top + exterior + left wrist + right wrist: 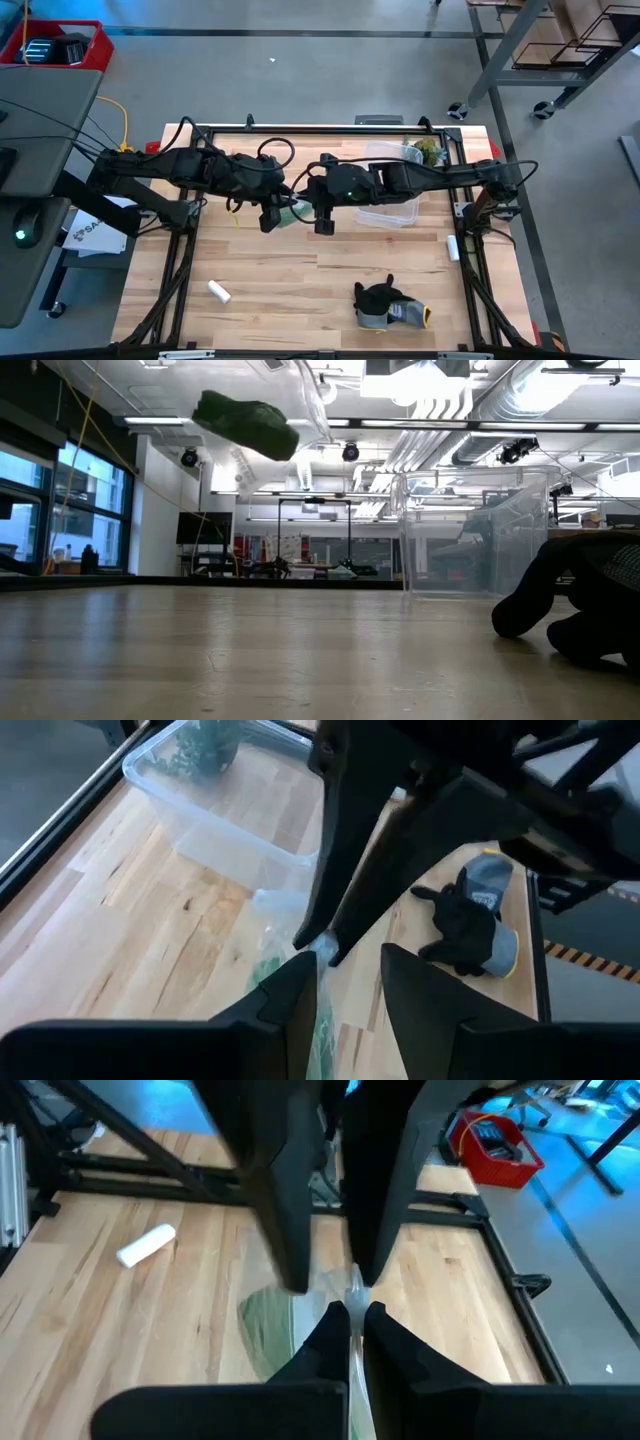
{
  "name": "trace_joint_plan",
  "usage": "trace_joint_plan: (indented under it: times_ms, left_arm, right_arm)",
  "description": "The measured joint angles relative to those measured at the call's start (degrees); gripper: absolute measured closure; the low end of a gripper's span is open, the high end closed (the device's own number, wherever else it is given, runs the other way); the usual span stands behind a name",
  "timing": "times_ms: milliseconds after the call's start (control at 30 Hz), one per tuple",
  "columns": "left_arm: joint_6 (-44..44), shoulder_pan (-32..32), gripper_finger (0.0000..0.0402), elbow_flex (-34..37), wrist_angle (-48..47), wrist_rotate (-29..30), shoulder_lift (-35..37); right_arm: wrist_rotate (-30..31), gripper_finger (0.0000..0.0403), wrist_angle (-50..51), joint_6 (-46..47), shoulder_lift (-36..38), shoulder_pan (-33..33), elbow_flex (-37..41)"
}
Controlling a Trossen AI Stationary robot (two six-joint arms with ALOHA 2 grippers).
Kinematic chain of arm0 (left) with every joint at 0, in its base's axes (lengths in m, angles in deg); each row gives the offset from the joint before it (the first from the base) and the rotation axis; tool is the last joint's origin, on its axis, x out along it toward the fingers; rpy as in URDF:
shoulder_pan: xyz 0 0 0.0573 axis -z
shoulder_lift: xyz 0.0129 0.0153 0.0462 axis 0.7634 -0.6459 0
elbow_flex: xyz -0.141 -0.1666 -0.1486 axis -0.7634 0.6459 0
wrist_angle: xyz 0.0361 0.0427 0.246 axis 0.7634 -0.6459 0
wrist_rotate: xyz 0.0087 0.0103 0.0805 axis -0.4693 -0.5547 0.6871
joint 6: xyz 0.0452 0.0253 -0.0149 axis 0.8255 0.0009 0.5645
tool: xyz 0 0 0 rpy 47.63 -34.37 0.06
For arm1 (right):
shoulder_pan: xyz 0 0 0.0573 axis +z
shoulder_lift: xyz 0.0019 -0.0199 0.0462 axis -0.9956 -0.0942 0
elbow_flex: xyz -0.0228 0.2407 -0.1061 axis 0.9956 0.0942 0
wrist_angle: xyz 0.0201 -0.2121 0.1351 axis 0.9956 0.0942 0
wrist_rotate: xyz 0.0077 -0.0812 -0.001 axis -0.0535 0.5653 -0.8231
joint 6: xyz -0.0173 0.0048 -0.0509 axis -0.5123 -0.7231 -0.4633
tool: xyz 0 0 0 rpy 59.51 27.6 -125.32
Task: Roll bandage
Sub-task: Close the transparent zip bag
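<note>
The bandage (290, 211), green inside a clear plastic bag (352, 1295), hangs between both sets of fingers: right fingers (350, 1325) pinched on the bag's edge, left fingers (345, 985) parted narrowly beside it; beyond, a clear bin (392, 190), grey glove (385, 303) and white cylinder (219, 291) on the desk (300, 280)

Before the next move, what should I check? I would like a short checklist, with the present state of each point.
1. Right gripper shut on the clear wrapper: ok.
2. Left gripper open, holding nothing: ok.
3. Bandage lifted off the table: ok.
4. Bandage out of its wrapper: not ok, it appears to be inside.
5. Glove lying apart from both grippers: ok.
</note>
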Motion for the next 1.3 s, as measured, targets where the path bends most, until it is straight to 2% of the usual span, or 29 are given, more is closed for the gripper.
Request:
trace_joint_plan:
  times_ms: [367,567,800,1300]
  left_arm:
    - [0.3,0.0,0.029,-0.11,-0.18,0.52,0.15]
    - [1.74,0.0,0.029,-0.11,-4.57,0.48,0.15]
    - [2.04,0.0,0.029,-0.11,-1.14,0.35,0.11]
    - [2.44,0.0,0.029,-0.09,-1.75,0.19,-0.15]
  right_arm:
    - [-1.32,0.0402,0.06,0.02,-0.17,-0.07,0.11]
    - [0.22,0.0402,0.36,0.0,-0.15,-0.21,0.11]
    - [-0.27,0.0402,0.12,0.0,-0.11,-0.37,0.11]
    - [-0.46,0.0402,-1.29,-0.63,-0.09,-0.72,0.11]
